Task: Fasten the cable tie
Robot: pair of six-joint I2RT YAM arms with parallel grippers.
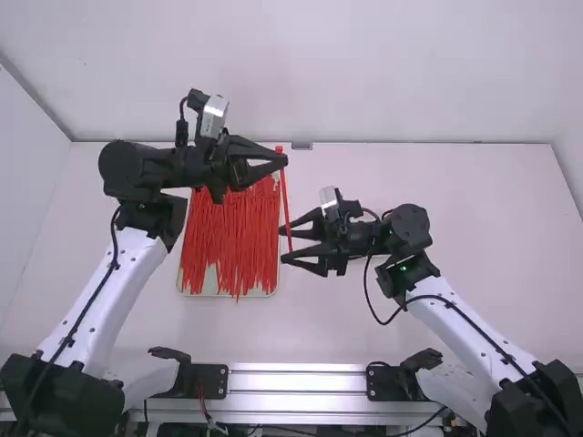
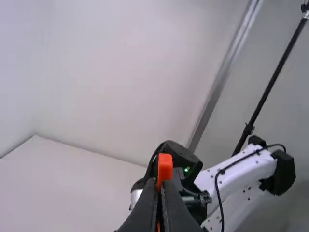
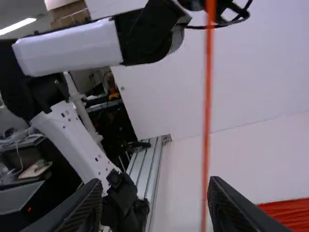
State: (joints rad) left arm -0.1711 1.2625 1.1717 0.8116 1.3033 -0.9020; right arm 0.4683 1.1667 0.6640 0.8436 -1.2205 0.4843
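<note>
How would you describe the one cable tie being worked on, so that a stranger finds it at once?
On the white table lies a pile of red cable ties. Above its right edge, the left gripper pinches one cable tie near its head. It alone hangs upright, off the pile, its tail between the fingers of the open right gripper.

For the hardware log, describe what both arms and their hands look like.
Both the left arm and the right arm have white tubular links with black joints and a thin black cable alongside. The left hand and the right hand are black, with two tapering fingers, and a grey camera box sits behind each. A green light glows on the right arm.
</note>
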